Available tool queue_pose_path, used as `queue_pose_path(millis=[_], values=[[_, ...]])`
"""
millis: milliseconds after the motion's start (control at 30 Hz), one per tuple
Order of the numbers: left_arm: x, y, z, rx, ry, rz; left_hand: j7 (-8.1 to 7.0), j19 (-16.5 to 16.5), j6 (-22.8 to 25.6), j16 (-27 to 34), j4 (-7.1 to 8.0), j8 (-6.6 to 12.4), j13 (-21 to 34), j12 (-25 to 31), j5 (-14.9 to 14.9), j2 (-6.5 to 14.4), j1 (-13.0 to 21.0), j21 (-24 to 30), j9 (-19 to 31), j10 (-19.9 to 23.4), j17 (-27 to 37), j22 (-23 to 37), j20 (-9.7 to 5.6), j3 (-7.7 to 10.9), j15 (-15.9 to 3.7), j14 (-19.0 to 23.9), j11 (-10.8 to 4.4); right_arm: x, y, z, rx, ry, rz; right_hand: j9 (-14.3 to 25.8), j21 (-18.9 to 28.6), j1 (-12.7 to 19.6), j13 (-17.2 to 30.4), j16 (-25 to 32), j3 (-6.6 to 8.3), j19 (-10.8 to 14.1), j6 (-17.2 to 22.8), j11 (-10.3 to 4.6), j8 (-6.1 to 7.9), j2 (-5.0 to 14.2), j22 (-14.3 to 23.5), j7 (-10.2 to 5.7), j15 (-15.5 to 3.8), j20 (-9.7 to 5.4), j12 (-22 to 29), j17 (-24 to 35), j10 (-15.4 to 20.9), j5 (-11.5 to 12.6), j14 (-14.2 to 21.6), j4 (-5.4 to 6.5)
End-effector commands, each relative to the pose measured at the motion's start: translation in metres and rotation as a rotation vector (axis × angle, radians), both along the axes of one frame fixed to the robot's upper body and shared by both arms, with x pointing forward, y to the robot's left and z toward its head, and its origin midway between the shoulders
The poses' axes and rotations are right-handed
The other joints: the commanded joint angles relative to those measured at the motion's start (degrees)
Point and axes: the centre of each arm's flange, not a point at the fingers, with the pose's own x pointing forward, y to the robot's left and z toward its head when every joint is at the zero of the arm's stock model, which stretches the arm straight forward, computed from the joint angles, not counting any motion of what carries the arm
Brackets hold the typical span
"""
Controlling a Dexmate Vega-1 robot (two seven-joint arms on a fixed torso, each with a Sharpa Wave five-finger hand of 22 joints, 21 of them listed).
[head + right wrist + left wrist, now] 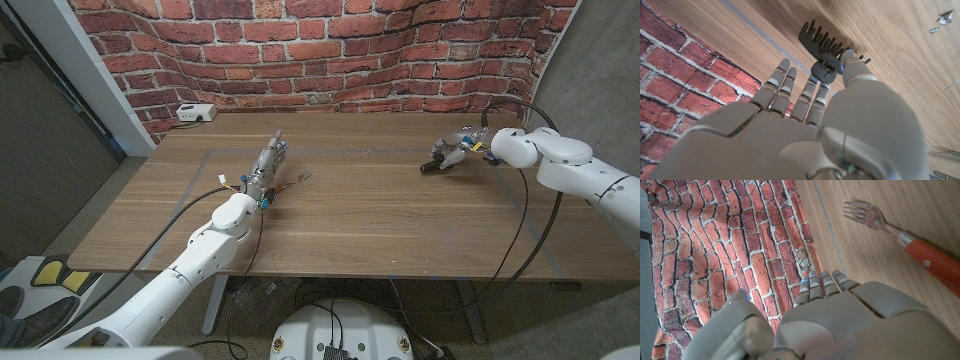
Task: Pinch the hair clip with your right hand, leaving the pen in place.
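Hair clip (826,49) was what we looked for first, and we found it at the tips of our right hand (455,155), far over on the right side of the wooden table (400,220) and about midway between its front and back edges. In the right wrist view the clip was black, with a row of comb-like teeth and a small square hinge block at its middle. Our thumb lay against the clip's toothed edge on one side, and the tips of the other fingers (816,92) reached the hinge block from the other — so the clip sat between thumb and fingers. We could not tell whether the hand was truly squeezing it or only touching it, nor whether the clip was off the wood. In the head view the clip showed as a small dark shape just at the hand's fingertips, on the side toward the table's middle.

Our left hand (268,165) was well apart from all this, on the table's left half, with its fingers straight, close together and holding nothing. A fork (905,240) with an orange-red handle lay on the wood just beside that hand. A white box (194,114) sat at the table's far left corner by the wall.
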Motion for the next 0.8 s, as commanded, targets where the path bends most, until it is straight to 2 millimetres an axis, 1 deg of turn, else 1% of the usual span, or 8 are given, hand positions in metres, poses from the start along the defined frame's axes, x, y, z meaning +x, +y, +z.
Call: queue_pose_path(millis=[33, 567, 767, 800], values=[[0.000, 0.000, 0.001, 0.003, -0.005, -0.005, -0.17, -0.14, 0.43, -0.02, 0.04, -0.03, 0.22, -0.04, 0.07, -0.20, 0.51, -0.22, 0.11, 0.10, 0.24, 0.07, 0.46, -0.28, 0.11, -0.04, -0.13, -0.010, 0.003, 0.007, 0.016, -0.047, 0.017, 0.15, 0.51, 0.66, 0.16, -0.11, 0.71, 0.81, 1.00, -0.09, 0.43, 0.16, 0.20, 0.19, -2.71, -1.25, 0.35, 0.00, 0.88, -0.18, 0.89, 0.02], [0.005, 0.000, 0.001, 0.001, -0.006, -0.016, -0.22, -0.11, 0.44, -0.01, 0.05, -0.05, 0.22, -0.06, 0.02, -0.14, 0.54, -0.43, 0.12, 0.06, 0.24, 0.09, 0.49, -0.45, 0.06, -0.04, -0.11, -0.029, 0.009, 0.017, 0.028, -0.110, 0.042, 0.13, 0.54, 0.89, 0.15, -0.34, 0.89, 1.04, 1.66, -0.13, 0.45, 0.47, 0.24, -0.03, -3.00, -1.36, 0.31, 0.01, 1.64, -0.30, 1.58, 0.04], [0.007, 0.000, 0.001, -0.003, -0.006, -0.020, -0.35, -0.11, 0.43, -0.01, 0.06, -0.06, 0.23, -0.05, 0.00, -0.11, 0.54, -0.50, 0.12, 0.11, 0.24, 0.09, 0.53, -0.51, 0.00, -0.05, -0.14, -0.031, 0.010, 0.019, 0.037, -0.118, 0.050, 0.12, 0.68, 0.63, 0.14, -0.36, 0.80, 1.53, 2.31, -0.10, 0.52, 0.56, 0.28, -0.11, -3.38, -1.47, 0.32, 0.03, 2.35, -0.46, 2.41, 0.25], [0.008, 0.000, 0.001, -0.003, -0.007, -0.020, -0.36, -0.07, 0.45, 0.00, 0.06, -0.06, 0.23, -0.04, 0.00, -0.11, 0.54, -0.49, 0.12, 0.12, 0.24, 0.09, 0.53, -0.51, 0.02, -0.03, -0.20, -0.031, 0.011, 0.019, 0.037, -0.119, 0.050, 0.12, 0.64, 0.46, 0.14, -0.42, 0.82, 1.48, 2.45, 0.00, 0.50, 0.85, 0.29, -0.15, -3.47, -1.53, 0.37, 0.10, 2.70, -0.53, 2.47, 0.45]])
